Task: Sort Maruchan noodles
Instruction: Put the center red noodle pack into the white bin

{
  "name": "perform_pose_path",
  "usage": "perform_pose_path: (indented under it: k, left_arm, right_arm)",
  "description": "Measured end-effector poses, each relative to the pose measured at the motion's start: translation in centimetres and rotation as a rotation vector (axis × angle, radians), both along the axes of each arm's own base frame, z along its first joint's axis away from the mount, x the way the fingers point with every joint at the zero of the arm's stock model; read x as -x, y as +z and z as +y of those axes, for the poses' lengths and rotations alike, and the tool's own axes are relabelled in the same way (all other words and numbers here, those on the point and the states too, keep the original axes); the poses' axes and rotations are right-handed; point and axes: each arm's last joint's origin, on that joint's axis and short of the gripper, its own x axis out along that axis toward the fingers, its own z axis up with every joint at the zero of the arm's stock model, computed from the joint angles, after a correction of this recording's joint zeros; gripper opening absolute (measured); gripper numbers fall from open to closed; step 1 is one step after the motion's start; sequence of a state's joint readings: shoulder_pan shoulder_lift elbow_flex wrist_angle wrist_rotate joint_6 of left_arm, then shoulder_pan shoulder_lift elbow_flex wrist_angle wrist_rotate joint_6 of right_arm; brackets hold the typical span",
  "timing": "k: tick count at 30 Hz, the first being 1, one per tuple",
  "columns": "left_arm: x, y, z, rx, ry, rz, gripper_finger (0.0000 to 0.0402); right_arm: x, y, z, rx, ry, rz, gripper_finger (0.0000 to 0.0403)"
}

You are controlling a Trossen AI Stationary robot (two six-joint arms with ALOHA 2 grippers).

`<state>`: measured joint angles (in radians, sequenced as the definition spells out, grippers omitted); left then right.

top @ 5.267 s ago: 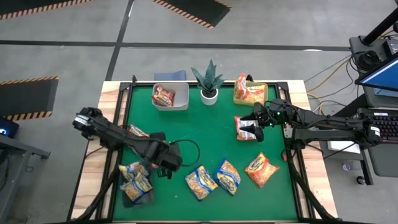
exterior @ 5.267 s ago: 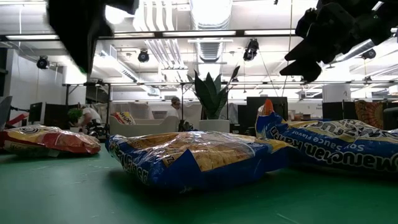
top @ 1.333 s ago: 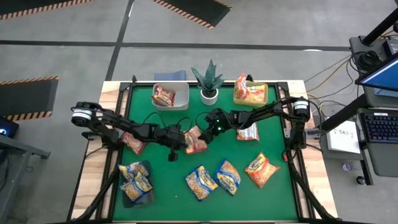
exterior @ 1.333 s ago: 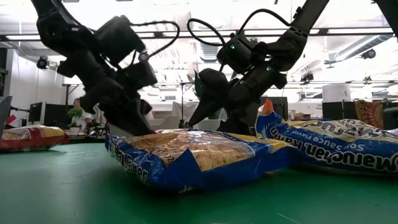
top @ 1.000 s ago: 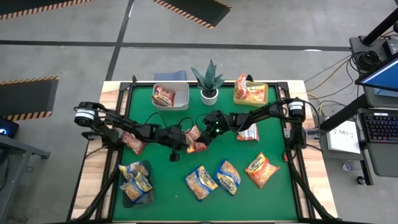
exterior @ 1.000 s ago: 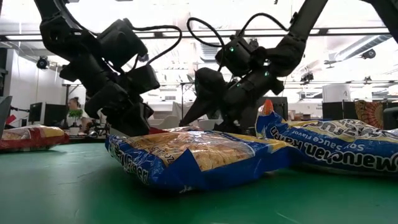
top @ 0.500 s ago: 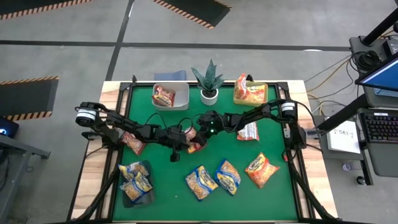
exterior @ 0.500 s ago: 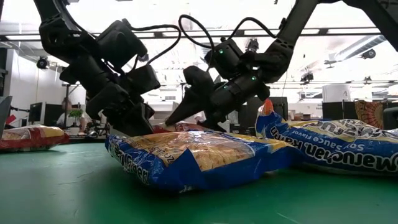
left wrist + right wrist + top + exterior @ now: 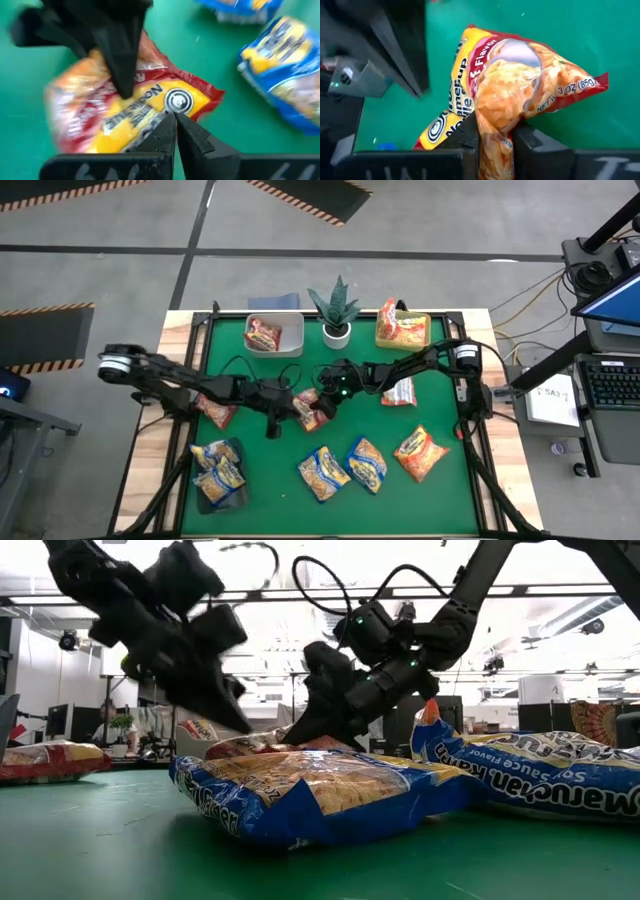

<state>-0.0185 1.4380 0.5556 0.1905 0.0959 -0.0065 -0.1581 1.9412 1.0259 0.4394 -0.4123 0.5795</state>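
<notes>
An orange-red noodle packet [image 9: 308, 410] lies mid-table, also seen in the right wrist view [image 9: 520, 80] and the left wrist view [image 9: 125, 110]. My right gripper [image 9: 495, 137] reaches in from the table's right and is shut on it. My left gripper [image 9: 175, 120] is shut and hangs just above the packet's left part, raised over it in the low view [image 9: 240, 725]. Other noodle packets lie loose: two yellow-blue ones [image 9: 322, 472], [image 9: 367, 463], an orange one [image 9: 420, 453], a red-white one [image 9: 398, 392] and one under the left arm [image 9: 215, 411]. My right gripper pinches a bunched, crinkled part of the packet's near end [image 9: 492, 120] between its two fingers [image 9: 470, 132]. It comes from the table's right, slanting down. The rest of the packet spreads out beyond the fingertips over the green mat; whether it is lifted, I cannot tell.
At the back stand a grey bin [image 9: 290, 340] holding a red packet, a potted plant [image 9: 335, 310] and a yellow container [image 9: 425, 332] with packets. A dark container [image 9: 212, 495] with yellow-blue packets sits near left. The two arms meet closely at mid-table.
My right gripper has shut on the orange-red packet, its fingers closing from wide apart. My left gripper, shut throughout, has risen off the packet and drawn back a little toward the table's left.
</notes>
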Motion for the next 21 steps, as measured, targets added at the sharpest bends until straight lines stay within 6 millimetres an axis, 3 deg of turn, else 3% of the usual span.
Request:
perform_pose_path:
  k: [7,11,17,21]
  left_arm:
    - [1.7,5.4,0.1,-0.011,0.0,-0.235,0.0]
    - [2.5,7.4,0.2,-0.032,0.041,-0.35,0.0]
    - [2.2,8.7,0.5,-0.018,0.095,-0.481,0.0004]
    - [1.7,8.2,0.8,0.011,0.124,-0.471,0.0039]
  right_arm:
    - [2.2,3.0,0.2,0.154,0.053,-0.077,0.0043]
    - [3.8,4.6,0.7,0.313,0.05,-0.138,0.0043]
    - [6.2,6.0,2.4,0.579,0.014,-0.232,0.0043]
    - [7.7,6.7,3.7,0.747,-0.009,-0.251,0.0043]
